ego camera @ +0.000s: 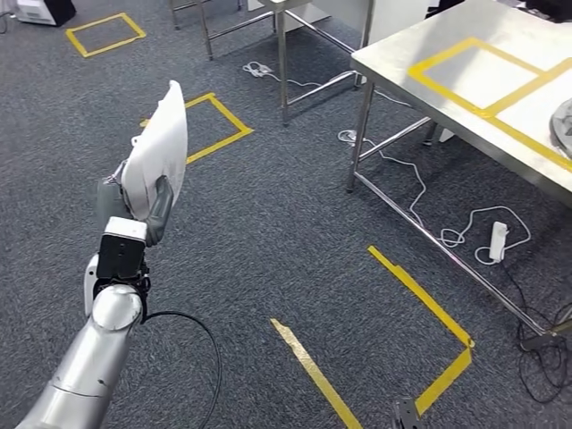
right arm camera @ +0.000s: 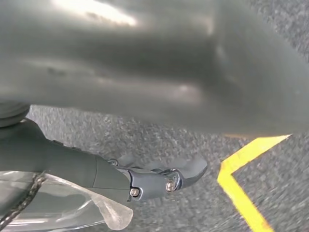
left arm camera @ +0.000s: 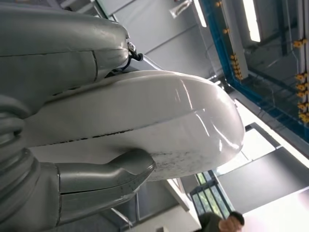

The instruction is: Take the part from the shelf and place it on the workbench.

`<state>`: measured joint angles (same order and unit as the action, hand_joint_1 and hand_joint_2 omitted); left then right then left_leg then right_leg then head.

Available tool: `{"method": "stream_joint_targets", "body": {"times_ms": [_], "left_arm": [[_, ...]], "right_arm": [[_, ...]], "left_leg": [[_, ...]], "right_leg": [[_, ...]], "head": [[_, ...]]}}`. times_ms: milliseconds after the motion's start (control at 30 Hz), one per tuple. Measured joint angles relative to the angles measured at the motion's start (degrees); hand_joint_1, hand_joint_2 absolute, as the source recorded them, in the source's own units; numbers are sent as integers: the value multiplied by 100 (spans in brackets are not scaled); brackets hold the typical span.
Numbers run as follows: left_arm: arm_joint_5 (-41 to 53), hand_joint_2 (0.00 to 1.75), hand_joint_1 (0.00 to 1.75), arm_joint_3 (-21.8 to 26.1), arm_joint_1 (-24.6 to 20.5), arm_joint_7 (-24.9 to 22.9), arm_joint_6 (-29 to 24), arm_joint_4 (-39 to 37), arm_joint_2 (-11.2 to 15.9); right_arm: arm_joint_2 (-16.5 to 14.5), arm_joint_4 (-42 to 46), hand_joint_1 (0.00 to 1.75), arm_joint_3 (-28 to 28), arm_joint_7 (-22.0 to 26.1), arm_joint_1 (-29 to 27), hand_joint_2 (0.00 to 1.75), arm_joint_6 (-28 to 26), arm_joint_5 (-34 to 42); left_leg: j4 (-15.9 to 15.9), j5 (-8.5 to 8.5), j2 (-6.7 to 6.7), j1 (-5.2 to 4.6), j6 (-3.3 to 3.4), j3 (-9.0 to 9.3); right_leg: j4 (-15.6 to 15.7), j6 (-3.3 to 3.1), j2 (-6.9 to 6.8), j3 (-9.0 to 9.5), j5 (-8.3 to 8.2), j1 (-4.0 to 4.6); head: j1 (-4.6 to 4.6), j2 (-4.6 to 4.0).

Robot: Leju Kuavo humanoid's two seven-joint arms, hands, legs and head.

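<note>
A silver robot arm is seen rising from the near left of the head view, and a white, smooth, rounded part (ego camera: 159, 143) is grasped in the left robot hand (ego camera: 138, 201), with a grey thumb pressed against its near face. The part is held tilted in the air above dark grey carpet (ego camera: 270, 232), well apart from the table (ego camera: 432, 54), a steel-topped bench at the far right marked with yellow tape outlines (ego camera: 483, 76). A round grey object (ego camera: 563, 125) is partly seen at the table's right edge. Under the table, white cables and a white power strip (ego camera: 498, 239) are laid on the carpet. Yellow tape rectangles are marked on the floor at the far left, behind the held part, and near the right. In the left wrist view, the glossy white part (left arm camera: 146, 116) is seen clamped between thick grey fingers (left arm camera: 109, 176), with a ceiling, bright lights and part of a person (left arm camera: 220, 223) beyond. In the right wrist view, the right robot hand (right arm camera: 160, 176) is seen hanging above the carpet beside a yellow tape corner (right arm camera: 240, 183), its dark fingers extended with nothing between them; a blurred grey surface is seen across much of that view.
</note>
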<state>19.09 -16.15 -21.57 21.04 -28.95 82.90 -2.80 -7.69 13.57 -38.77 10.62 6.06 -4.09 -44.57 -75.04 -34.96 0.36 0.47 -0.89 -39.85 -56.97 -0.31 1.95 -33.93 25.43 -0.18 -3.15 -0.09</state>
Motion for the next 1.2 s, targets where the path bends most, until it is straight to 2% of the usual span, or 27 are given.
{"method": "stream_joint_targets", "body": {"times_ms": [33, 67, 133, 167, 200, 267, 300, 367, 400, 433, 467, 500, 533, 567, 600, 667, 700, 800, 833, 867, 933, 967, 1000, 1033, 1067, 1133, 1200], "left_arm": [[-20, 175, 175, 8, 12, 3, -2, 0, 3], [-56, 175, 175, 16, 16, 6, 3, 0, 6], [-195, 175, 175, 35, 15, 3, 44, 1, 9], [-284, 175, 175, 43, 13, -12, 79, 2, 8], [-374, 175, 175, 48, 17, -31, 118, 3, 8], [-535, 175, 175, 56, 20, -63, 167, 4, 3], [-596, 175, 175, 59, 18, -65, 177, 5, -3], [-678, 175, 175, 68, 5, -52, 178, 12, -22], [-694, 175, 175, 75, 8, -48, 178, 16, -26], [-704, 175, 175, 81, 15, -45, 178, 20, -26], [-710, 175, 175, 86, 25, -45, 178, 22, -25], [-731, 175, 175, 88, 36, -46, 179, 22, -24], [-767, 175, 175, 91, 41, -50, 183, 22, -24], [-814, 175, 175, 96, 44, -55, 192, 22, -24], [-865, 175, 175, 107, 45, -59, 205, 24, -23], [-933, 175, 175, 140, 42, -62, 227, 37, -19], [-949, 175, 175, 158, 40, -56, 230, 45, -16], [-1000, 175, 175, 202, 45, -27, 228, 60, -3], [-1027, 175, 175, 216, 48, -21, 243, 66, 6], [-1065, 175, 175, 238, 50, -15, 278, 73, 22], [-1154, 175, 175, 284, 73, -14, 411, 84, 68], [-1198, 175, 175, 303, 97, -13, 500, 85, 96], [-1227, 175, 175, 312, 126, -4, 593, 85, 125], [-1241, 175, 175, 316, 150, 14, 682, 85, 151], [-1246, 175, 175, 317, 166, 36, 759, 88, 178], [-1243, 175, 175, 321, 173, 75, 866, 111, 216], [-1248, 175, 175, 328, 173, 93, 924, 144, 245]], "right_arm": [[0, 0, 0, 0, -1, -7, 0, -1, 0], [0, 0, 0, 0, -1, -12, 0, -4, 0], [0, 0, 0, 0, -2, -12, 0, -17, 1], [0, 0, 0, 0, -2, -6, 0, -27, 2], [0, 0, 0, 0, -2, -5, 0, -39, 3], [1, -1, 0, 0, -4, -21, 0, -61, 5], [1, -1, 0, 0, -6, -40, 0, -68, 6], [2, -2, 0, 0, -11, -54, 0, -79, 4], [2, -2, 0, 0, -12, -45, 0, -81, 3], [1, -2, 0, 1, -13, -32, 0, -81, 2], [-1, -2, 0, 1, -14, -24, 0, -80, 2], [-2, -2, 0, 1, -15, -26, 0, -80, 2], [-4, -2, 0, 1, -18, -33, 0, -80, 3], [-4, -2, 0, 0, -21, -41, 0, -81, 4], [-3, -2, 0, 0, -25, -44, 0, -83, 6], [-2, -2, 0, 0, -31, -36, 0, -78, 10], [-2, -2, 0, 0, -36, -34, 0, -73, 13], [-2, -2, 0, -2, -44, -56, 0, -57, 17], [-2, -2, 0, -3, -43, -62, 0, -52, 19], [-2, -2, 0, -4, -41, -64, 0, -44, 19], [-2, -2, 0, -6, -36, -58, 0, -23, 20], [-2, -2, 0, -7, -34, -56, 0, -8, 19], [-2, -2, 0, -9, -33, -57, 0, 6, 17], [-2, -2, 0, -12, -33, -61, 0, 18, 15], [-2, -2, 0, -17, -33, -64, 0, 25, 13], [-3, -3, 0, -26, -32, -65, 0, 30, 6], [-4, -4, 0, -32, -29, -60, 0, 32, 1]], "left_leg": [[48, 105, -10, 0, 8, 6], [321, 313, -37, 2, 21, 113], [1088, 724, -240, 16, 59, 429], [1392, 826, -346, 26, 79, 549], [1547, 848, -421, 26, 97, 602], [1623, 825, -382, 18, 138, 615], [1639, 838, -324, 18, 167, 622], [1689, 861, -201, 34, 227, 648], [1698, 863, -132, 32, 245, 655], [1699, 859, -66, 27, 256, 655], [1697, 853, 7, 23, 262, 654], [1696, 848, 76, 21, 264, 655], [1694, 840, 134, 21, 262, 658], [1691, 831, 187, 24, 254, 665], [1687, 817, 235, 27, 238, 675], [1670, 787, 315, 6, 186, 688], [1664, 778, 348, -8, 159, 693], [1665, 759, 421, -7, 81, 722], [1613, 705, 377, 5, 53, 713], [1450, 590, 295, 14, 28, 652], [780, 236, 91, 22, 1, 354], [382, 75, 39, 21, -1, 164], [104, 3, 17, 19, 3, 23], [17, 42, 8, 17, 17, -33], [157, 191, -3, 14, 42, 17], [885, 620, -114, 1, 122, 327], [1491, 834, -262, -13, 181, 590]], "right_leg": [[-8, 1, 81, 2, 0, 1], [-20, 5, 163, 4, 3, 0], [-54, 28, 307, -13, 14, -2], [-77, 51, 375, -42, 14, -4], [-91, 82, 428, -81, 7, -13], [-96, 153, 533, -147, -19, -35], [-109, 185, 498, -178, -8, -40], [-371, 238, 226, -331, 165, -23], [-683, 259, 41, -491, 328, -20], [-1060, 281, -80, -678, 499, -23], [-1416, 301, -133, -857, 628, -32], [-1638, 316, -155, -968, 673, -43], [-1635, 328, -171, -967, 609, -51], [-1416, 336, -197, -852, 457, -58], [-1028, 338, -251, -645, 261, -61], [-336, 291, -388, -249, 46, -32], [-166, 249, -421, -151, 23, -17], [-113, 120, -328, -126, 28, -4], [-104, 86, -288, -115, 23, -12], [-93, 51, -250, -104, 18, -24], [-87, 1, -165, -91, 19, -30], [-89, -14, -115, -90, 21, -24], [-91, -20, -59, -88, 22, -16], [-94, -22, 0, -85, 22, -7], [-98, -22, 60, -81, 21, 2], [-104, -18, 168, -72, 21, 12], [-117, 10, 254, -94, 15, 16]], "head": [[0, 0], [1, 0], [-1, 0], [-3, 0], [-8, 0], [-7, 0], [-8, 0], [-41, 0], [-57, 0], [-71, 0], [-73, 0], [-72, 0], [-73, 0], [-75, 0], [-75, 0], [-71, 0], [-68, 0], [-67, 0], [-60, 0], [-49, 0], [-21, 0], [-14, 0], [-14, 0], [-14, 0], [-14, 0], [-17, 0], [-17, 0]]}}
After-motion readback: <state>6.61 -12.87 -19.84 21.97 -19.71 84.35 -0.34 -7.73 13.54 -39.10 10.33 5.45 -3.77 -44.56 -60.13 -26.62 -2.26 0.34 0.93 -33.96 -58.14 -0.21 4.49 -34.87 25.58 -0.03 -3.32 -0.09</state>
